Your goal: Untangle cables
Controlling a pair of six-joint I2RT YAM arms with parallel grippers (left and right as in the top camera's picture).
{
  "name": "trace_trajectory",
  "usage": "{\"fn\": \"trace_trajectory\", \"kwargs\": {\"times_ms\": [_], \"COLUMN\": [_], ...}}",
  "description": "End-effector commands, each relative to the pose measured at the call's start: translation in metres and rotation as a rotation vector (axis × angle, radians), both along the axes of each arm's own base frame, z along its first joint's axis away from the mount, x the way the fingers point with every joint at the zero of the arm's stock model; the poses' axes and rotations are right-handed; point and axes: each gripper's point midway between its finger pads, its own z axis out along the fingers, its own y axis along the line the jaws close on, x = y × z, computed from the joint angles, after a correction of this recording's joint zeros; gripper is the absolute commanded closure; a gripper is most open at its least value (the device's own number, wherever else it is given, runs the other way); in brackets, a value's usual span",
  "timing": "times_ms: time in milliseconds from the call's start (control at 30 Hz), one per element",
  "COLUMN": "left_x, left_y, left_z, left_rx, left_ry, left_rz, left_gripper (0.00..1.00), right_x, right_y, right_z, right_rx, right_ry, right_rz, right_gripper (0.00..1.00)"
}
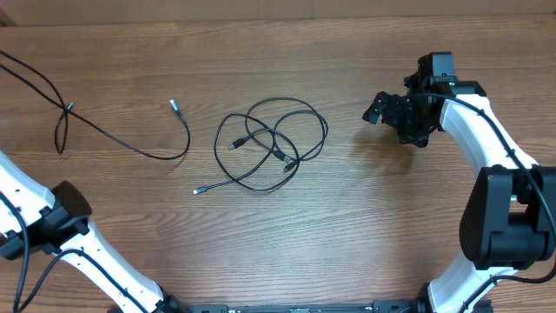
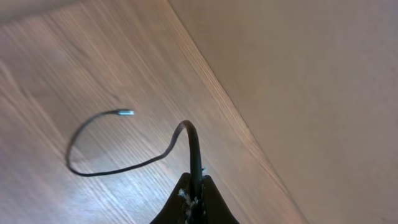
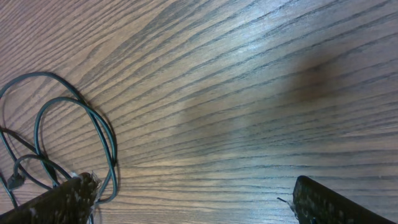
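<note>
A tangle of thin black cables [image 1: 271,143] lies looped at the table's middle, with a small plug end [image 1: 197,190] trailing out at the front left. In the right wrist view its loops [image 3: 102,134] show at the left edge. One more cable [image 1: 130,146] lies apart on the left and ends in a silver tip [image 1: 174,104]. My left gripper [image 2: 196,194] is shut on this cable [image 2: 124,167], whose silver tip [image 2: 126,113] curls back over the wood. The gripper itself is outside the overhead view. My right gripper [image 1: 388,120] hovers open to the right of the tangle, with nothing between its fingers [image 3: 314,200].
The left arm [image 1: 52,217] crosses the front left corner. The right arm [image 1: 486,165] fills the right side. A pale surface [image 2: 311,93] borders the wooden table's edge [image 2: 230,109] in the left wrist view.
</note>
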Motion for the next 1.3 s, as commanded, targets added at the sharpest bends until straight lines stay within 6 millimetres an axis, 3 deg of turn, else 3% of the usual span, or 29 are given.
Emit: {"fn": "trace_trajectory", "kwargs": {"times_ms": [0, 100, 233, 300, 400, 500, 533, 667, 700, 967, 1100, 1267], "left_x": [0.032, 0.056, 0.069, 0.071, 0.073, 0.07, 0.065, 0.033, 0.016, -0.023, -0.039, -0.058], "left_y": [-0.036, -0.052, -0.044, -0.038, -0.028, -0.016, -0.002, 0.034, 0.046, 0.061, 0.067, 0.074], "left_z": [0.023, 0.081, 0.138, 0.152, 0.15, 0.12, 0.087, 0.01, -0.02, -0.151, -0.173, -0.178], "left_rx": [-0.166, -0.145, -0.009, 0.055, 0.101, 0.125, 0.146, 0.193, 0.203, 0.109, 0.116, 0.137], "left_ry": [-0.198, -0.452, -0.665, -0.709, -0.698, -0.577, -0.436, -0.063, 0.088, 0.56, 0.664, 0.745], "left_rz": [-0.199, -0.368, -0.4, -0.386, -0.341, -0.279, -0.197, 0.025, 0.107, 0.17, 0.194, 0.226], "left_gripper": [0.96, 0.96, 0.96, 0.96, 0.96, 0.96, 0.96, 0.96, 0.96, 0.96, 0.96, 0.96], "right_x": [-0.001, -0.001, -0.001, -0.001, -0.001, -0.001, -0.001, -0.001, -0.001, -0.001, -0.001, -0.001], "right_y": [0.001, 0.001, 0.001, 0.001, 0.001, 0.001, 0.001, 0.001, 0.001, 0.001, 0.001, 0.001], "right_z": [0.003, 0.003, 0.003, 0.003, 0.003, 0.003, 0.003, 0.003, 0.003, 0.003, 0.003, 0.003], "right_rx": [0.006, 0.006, 0.006, 0.006, 0.006, 0.006, 0.006, 0.006, 0.006, 0.006, 0.006, 0.006], "right_ry": [-0.005, -0.005, -0.005, -0.005, -0.005, -0.005, -0.005, -0.005, -0.005, -0.005, -0.005, -0.005], "right_rz": [-0.002, -0.002, -0.002, -0.002, -0.002, -0.002, -0.002, -0.002, -0.002, -0.002, -0.002, -0.002], "right_gripper": [0.0, 0.0, 0.0, 0.0, 0.0, 0.0, 0.0, 0.0, 0.0, 0.0, 0.0, 0.0]}}
